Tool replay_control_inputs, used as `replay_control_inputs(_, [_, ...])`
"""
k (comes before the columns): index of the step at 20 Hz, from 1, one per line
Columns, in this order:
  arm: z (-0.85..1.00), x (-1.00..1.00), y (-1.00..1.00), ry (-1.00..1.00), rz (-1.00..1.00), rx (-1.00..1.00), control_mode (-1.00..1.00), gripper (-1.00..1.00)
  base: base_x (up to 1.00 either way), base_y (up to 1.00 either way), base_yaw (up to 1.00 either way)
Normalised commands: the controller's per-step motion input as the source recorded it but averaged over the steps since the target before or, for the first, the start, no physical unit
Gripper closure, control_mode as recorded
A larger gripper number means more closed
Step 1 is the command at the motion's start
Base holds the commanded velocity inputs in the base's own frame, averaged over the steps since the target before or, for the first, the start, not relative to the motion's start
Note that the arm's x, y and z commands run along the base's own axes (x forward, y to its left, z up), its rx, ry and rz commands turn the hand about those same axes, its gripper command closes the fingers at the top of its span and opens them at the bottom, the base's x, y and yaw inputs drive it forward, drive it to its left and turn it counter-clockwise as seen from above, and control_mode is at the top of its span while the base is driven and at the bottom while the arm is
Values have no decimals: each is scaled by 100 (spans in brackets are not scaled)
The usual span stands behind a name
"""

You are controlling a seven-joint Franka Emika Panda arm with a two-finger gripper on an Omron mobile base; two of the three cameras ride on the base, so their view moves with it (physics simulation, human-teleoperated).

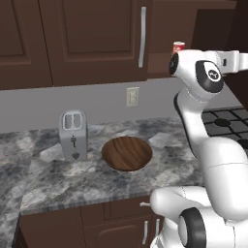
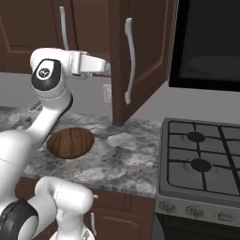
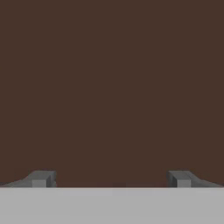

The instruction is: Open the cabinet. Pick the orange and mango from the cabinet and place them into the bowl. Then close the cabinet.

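Gripper [image 3: 112,178]: jaws wide apart, empty, facing brown cabinet [image 2: 140,56] surface close up. Your arm reaches behind swung-open door, likely to push it open wider. Red can [image 1: 178,46] on shelf inside cabinet. Bowl [image 1: 127,153] below cabinet, empty, awaiting fruit.

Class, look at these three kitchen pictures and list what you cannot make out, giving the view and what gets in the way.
- Orange and mango: the cabinet's inside is hidden by its swung-out door in the right base view.
- Gripper: hand view shows open fingertips against plain brown; what surface it faces is unclear.
- Red can: left base view, lower part hidden by the arm, label too small.
- Bowl: right base view, left edge behind the arm.
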Motion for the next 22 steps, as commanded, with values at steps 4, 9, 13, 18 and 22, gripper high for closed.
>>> replay_control_inputs(4, [-8, 1, -27, 0, -3, -6, -100, -100, 0, 0, 0])
replay_control_inputs(9, [-10, 0, -25, 0, 0, -4, -100, -100, 0, 0, 0])
replay_control_inputs(13, [-5, 0, -11, 0, 0, 0, -100, -100, 0, 0, 0])
replay_control_inputs(18, [5, 0, 11, 0, 0, 4, -100, -100, 0, 0, 0])
replay_control_inputs(22, [18, 0, 51, 1, 1, 11, -100, -100, 0, 0, 0])
